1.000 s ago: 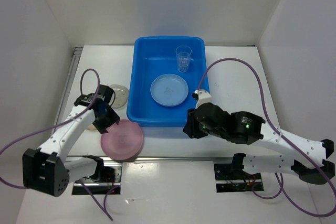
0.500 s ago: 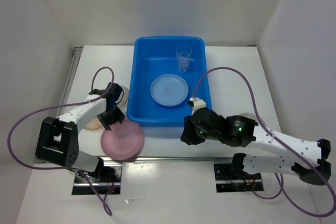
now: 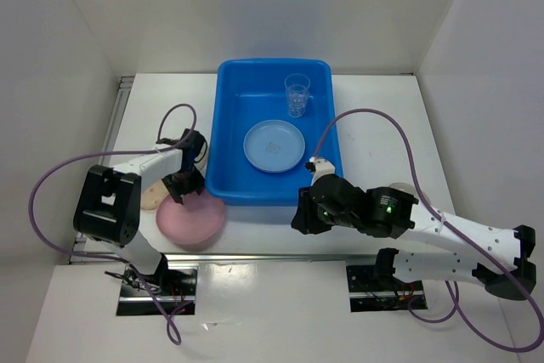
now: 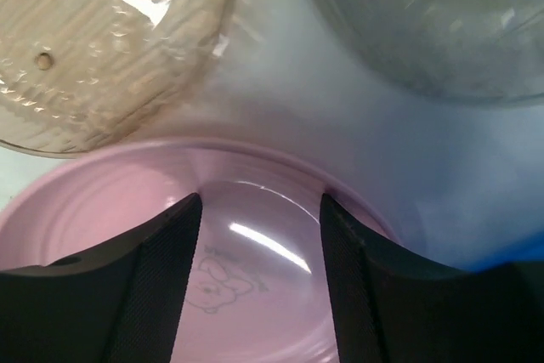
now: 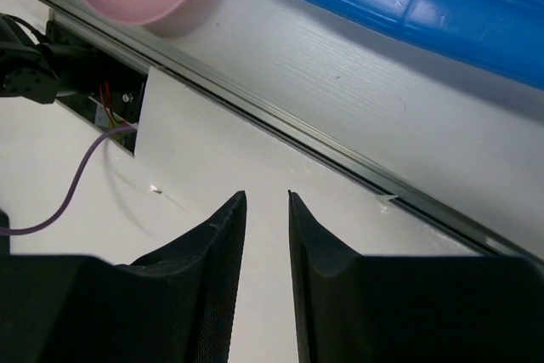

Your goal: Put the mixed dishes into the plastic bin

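Top external view: the blue bin (image 3: 228, 116) sits at the middle of the white tabletop (image 3: 374, 125), and it holds a pale blue plate (image 3: 274, 144) lying flat near its front wall and a clear cup (image 3: 297, 95) standing upright toward its far right corner; the pink plate (image 3: 191, 220) lies outside the bin, on the tabletop just beside its front left corner and near the tabletop's front edge; the left pincer (image 3: 181, 190) hangs over the far rim of that plate, while the right pincer (image 3: 303, 217) is high up at the front of the bin, near its right end. Left wrist view: the two black fingers (image 4: 161, 278) are spread wide apart above the pink plate's hollow, where a faint cartoon drawing shows between them, so the left pincer is open; whether the tips touch the plate I cannot tell; past the pink rim lie a beige speckled plate (image 4: 102, 57) and a grey plate (image 4: 425, 31), side by side and apart from each other. Right wrist view: the right pincer is all but closed, only a thin slit between its fingers and nothing in it; it points at the tabletop's front edge, with the bin's outer wall above it and a purple cable (image 5: 76, 184) to one side.
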You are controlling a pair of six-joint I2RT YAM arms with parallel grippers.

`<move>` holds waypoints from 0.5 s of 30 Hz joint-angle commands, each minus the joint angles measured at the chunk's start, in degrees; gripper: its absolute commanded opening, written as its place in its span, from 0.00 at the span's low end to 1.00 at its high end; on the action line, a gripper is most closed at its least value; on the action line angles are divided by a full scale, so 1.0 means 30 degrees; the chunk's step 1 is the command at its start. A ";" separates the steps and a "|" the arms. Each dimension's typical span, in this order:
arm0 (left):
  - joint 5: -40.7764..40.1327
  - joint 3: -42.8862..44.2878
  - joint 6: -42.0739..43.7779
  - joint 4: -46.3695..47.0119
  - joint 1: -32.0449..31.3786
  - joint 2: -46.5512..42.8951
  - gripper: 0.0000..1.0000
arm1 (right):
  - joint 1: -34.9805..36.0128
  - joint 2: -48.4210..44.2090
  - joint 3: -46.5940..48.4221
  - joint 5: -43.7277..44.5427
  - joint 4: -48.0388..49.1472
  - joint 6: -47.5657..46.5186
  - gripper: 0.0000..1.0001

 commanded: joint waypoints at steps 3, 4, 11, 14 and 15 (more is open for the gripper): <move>-0.1359 0.2006 0.0838 0.1247 -0.0064 0.1723 0.67 | -0.0060 0.0084 -0.0063 0.0030 0.0871 0.0564 0.32; -0.1533 0.2473 0.0840 0.1247 -0.0064 0.1900 0.67 | -0.0060 0.0086 -0.0065 -0.0234 0.1074 0.0564 0.32; -0.2560 0.3180 0.1778 0.1628 0.0431 0.2077 0.68 | -0.0060 0.0496 -0.0475 -0.0646 0.1486 0.0564 0.32; -0.2560 0.3588 0.2274 0.2097 0.0991 0.2487 0.68 | -0.0060 0.0699 -0.0475 -0.0646 0.1660 0.0564 0.34; -0.2560 0.3591 0.2276 0.2097 0.1281 0.2661 0.68 | -0.0060 0.0701 -0.0475 -0.0646 0.1662 0.0564 0.34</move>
